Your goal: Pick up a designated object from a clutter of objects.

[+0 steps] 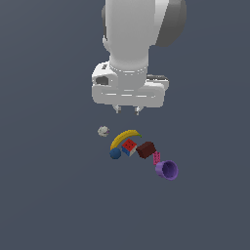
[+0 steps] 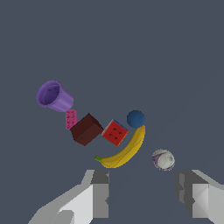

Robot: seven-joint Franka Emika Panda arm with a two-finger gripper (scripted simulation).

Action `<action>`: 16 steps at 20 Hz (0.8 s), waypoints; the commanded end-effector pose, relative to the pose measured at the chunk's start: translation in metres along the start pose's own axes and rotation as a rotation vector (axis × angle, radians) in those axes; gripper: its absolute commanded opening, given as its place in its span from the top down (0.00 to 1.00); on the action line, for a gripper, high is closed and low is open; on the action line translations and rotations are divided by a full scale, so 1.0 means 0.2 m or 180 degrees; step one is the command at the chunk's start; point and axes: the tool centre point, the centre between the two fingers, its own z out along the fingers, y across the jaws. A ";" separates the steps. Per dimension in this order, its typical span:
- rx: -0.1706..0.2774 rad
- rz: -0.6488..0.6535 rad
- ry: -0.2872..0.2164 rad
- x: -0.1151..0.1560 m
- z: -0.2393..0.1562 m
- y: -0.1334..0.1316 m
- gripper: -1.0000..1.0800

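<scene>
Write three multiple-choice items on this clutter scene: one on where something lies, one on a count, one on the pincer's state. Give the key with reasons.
1. Which item touches the purple cup?
A. pink studded brick
B. blue ball
C. whitish lump

2. How many small items lie on the floor?
A. five
B. seven
C. nine

3. The pincer is:
A. shut on the cup
B. shut on the banana
C. open, holding nothing

Key:
1 A: in both views the brick sits between the cup and the dark brown block.
2 B: cup, brick, block, colourful cube, yellow banana, ball, lump.
3 C: the wrist view shows its fingers spread apart above the clutter, with nothing between them.
</scene>
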 end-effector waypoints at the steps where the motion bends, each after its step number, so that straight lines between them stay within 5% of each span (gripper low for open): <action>1: -0.0018 0.0084 -0.0020 0.02 0.03 -0.03 0.38; 16: -0.0314 0.0867 -0.0108 0.22 0.35 -0.30 0.38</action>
